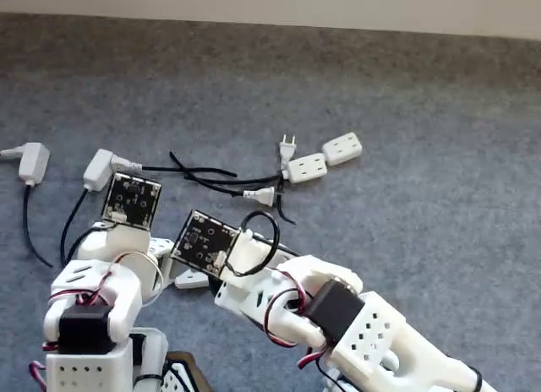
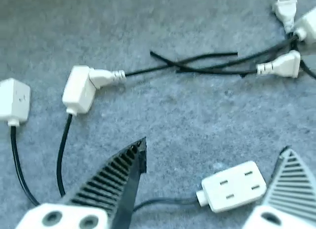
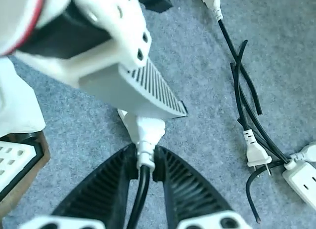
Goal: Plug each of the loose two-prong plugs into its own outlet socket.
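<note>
Our right gripper (image 3: 144,152) is clenched on the thin neck of a white cord end (image 3: 144,137), right where its black cord (image 3: 140,199) starts. Our left gripper (image 2: 216,146) is open wide. A socket block (image 2: 232,185) lies on the carpet (image 2: 197,115) between its jaws, slots facing up. In the high view that block (image 1: 190,280) peeks out low and left of the middle, between the two arms. The clenched cord end is a separate plug on its own cord.

To do this step well, we think the neck grip should be tight, so the plug cannot slide. The left gripper should close on the block's sides, not over its slots. A plug must go in straight, with both prongs lined up with one pair of slots.

Farther off, near the middle of the high view, lie two loose plugs. One is a flat plug (image 1: 260,195) with prongs pointing right, the other an upper plug (image 1: 288,144) pointing up the picture. Just right of them sit a middle socket block (image 1: 307,167) and a far socket block (image 1: 342,148).

The left arm's white finger (image 3: 148,91) covers much of the block in the right wrist view, so we see no slots there. At the left of the high view, a bent white piece (image 1: 100,168) may be plugged in already; we cannot tell.
</note>
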{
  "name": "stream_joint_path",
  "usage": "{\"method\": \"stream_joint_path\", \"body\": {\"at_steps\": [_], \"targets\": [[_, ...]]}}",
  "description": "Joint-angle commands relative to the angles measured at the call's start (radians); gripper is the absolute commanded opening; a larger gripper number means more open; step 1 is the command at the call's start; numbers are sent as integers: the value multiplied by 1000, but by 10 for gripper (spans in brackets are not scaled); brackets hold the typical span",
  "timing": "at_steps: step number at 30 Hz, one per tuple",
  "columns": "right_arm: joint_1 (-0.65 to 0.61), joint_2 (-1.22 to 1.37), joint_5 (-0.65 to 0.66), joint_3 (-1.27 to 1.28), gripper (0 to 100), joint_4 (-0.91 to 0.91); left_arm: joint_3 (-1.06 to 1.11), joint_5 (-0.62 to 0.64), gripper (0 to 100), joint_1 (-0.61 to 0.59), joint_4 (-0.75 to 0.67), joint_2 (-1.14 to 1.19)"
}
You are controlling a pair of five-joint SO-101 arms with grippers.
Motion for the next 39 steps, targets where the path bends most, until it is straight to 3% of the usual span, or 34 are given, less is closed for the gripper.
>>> {"method": "stream_joint_path", "body": {"at_steps": [1,14,23,27,31,34,39], "targets": [[53,-28,-9,-33,5,-2,1,0,401,27,14,19],[58,-27,-8,-104,5,56,-12,-12,397,101,14,117],[58,-25,98,-76,5,154,-306,-14,397,-130,35,214],[58,-4,186,-82,5,200,-553,-14,397,-188,104,530],[124,162,264,-194,5,226,-952,-14,397,-283,238,944],[200,386,265,-378,5,260,-1310,-15,397,-374,368,1251],[206,704,325,-748,5,424,-1844,-55,397,-532,482,1658]]}}
